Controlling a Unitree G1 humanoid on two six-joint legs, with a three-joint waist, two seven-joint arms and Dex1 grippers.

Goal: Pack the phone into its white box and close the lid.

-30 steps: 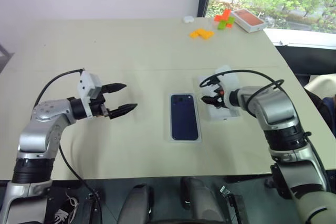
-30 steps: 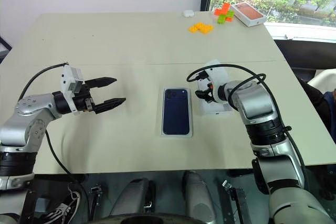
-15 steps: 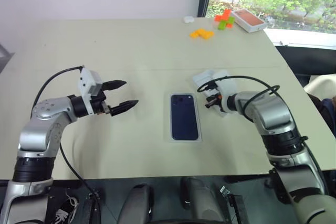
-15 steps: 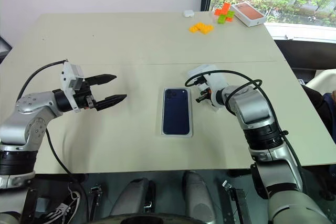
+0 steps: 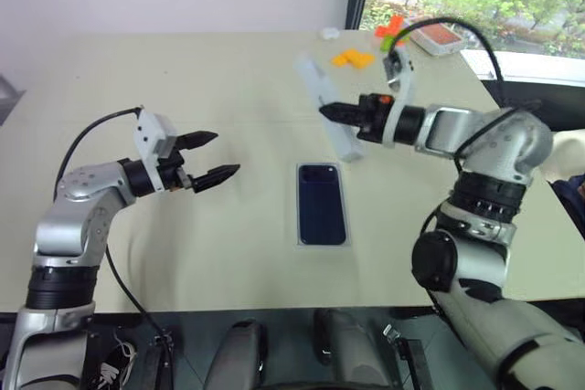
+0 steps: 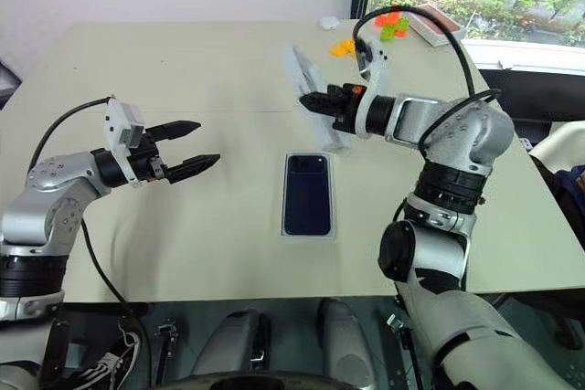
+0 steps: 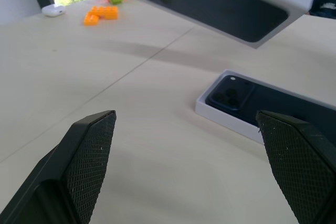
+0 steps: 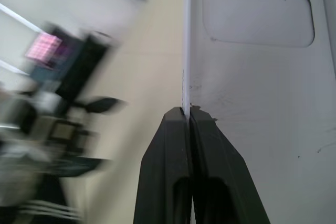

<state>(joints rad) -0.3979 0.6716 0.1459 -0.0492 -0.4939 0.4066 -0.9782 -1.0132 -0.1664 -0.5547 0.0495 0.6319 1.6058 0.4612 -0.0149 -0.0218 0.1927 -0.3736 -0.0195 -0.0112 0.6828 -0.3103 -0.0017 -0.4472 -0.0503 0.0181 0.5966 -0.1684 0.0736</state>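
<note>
Far left: left gripper (image 5: 224, 153). Hung over bare table (image 5: 183, 70), pointed toward the middle, jaws spread wide. Held nothing, touched nothing.

Centre: white box (image 5: 298, 216). Lay flat on the table, near the front edge, well apart from the left gripper. Carried the phone (image 5: 322, 203) inside, dark back up, camera cluster at the far end, rim of the tray visible all round it. Step 1 of 2, packing the phone, judged done.

Just right of centre, raised in the air: the lid (image 7: 220, 3). Hung beyond the box's far end and slightly right of it, not touching box or table. Tilted steeply, printed dark phone picture facing the left gripper, white inner face turned toward the right arm. Showed a rounded embossed panel on that inner face, possibly an insert seated in the lid; hard to tell.

Right: right gripper (image 8: 189, 111). Pointed across toward the left, jaws closed tight on 1 thin side wall of the lid.

Step 2, closing, not yet done. Left to do, by judgement: level the lid with the printed face up, line it up over the tray, lower it until seated, let go.
</note>
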